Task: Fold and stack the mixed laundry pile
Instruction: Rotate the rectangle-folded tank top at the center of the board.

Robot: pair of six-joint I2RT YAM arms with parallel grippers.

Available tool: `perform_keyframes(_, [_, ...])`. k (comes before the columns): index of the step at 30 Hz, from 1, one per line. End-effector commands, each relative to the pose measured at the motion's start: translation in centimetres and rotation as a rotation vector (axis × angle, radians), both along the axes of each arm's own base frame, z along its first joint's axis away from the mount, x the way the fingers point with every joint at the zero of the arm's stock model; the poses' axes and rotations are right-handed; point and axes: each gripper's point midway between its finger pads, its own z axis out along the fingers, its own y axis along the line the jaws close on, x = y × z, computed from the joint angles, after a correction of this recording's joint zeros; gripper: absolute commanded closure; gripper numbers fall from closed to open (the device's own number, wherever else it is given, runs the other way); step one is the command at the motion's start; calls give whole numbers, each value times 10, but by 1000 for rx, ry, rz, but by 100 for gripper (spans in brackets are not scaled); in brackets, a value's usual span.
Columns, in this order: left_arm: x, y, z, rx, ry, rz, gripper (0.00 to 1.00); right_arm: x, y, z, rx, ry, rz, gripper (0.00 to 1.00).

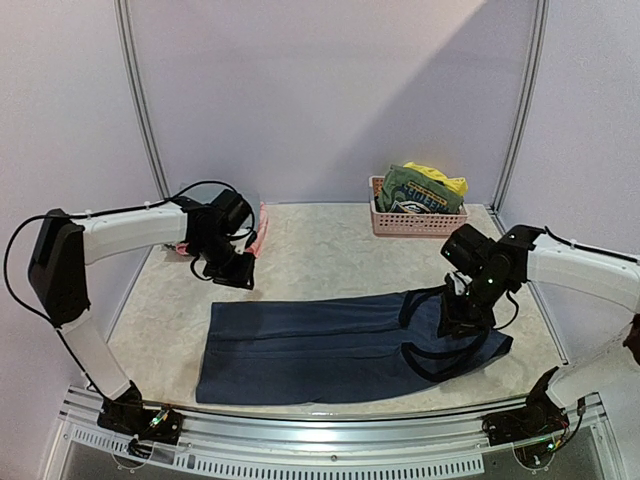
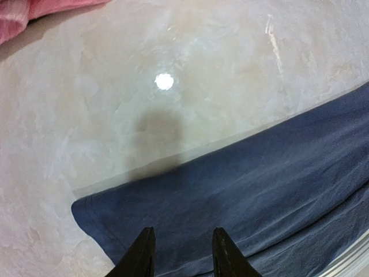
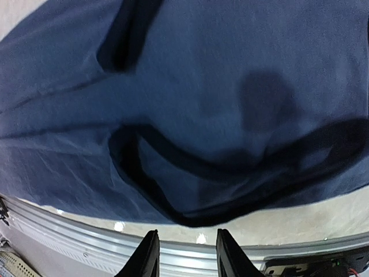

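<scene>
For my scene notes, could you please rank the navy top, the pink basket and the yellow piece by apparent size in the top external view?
Largest: navy top.
Then: pink basket.
Smallest: yellow piece, partly hidden in the basket.

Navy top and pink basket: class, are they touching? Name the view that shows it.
Apart. The top external view shows bare table between the navy top and the pink basket behind it.
</scene>
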Motion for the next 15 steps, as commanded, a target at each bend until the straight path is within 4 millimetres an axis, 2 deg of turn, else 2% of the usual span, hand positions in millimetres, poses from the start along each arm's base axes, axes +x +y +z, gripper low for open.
perform_keyframes(1, [4, -32, -6, 13, 9, -115, 66, -26, 4, -5, 57, 10, -22, 66])
perform_keyframes(8, [8, -73, -17, -15, 39, -194, 66, -56, 9, -30, 56, 54, 9, 66])
perform_keyframes(15, [3, -90, -33, -9, 78, -239, 67, -71, 29, -47, 40, 86, 56, 65])
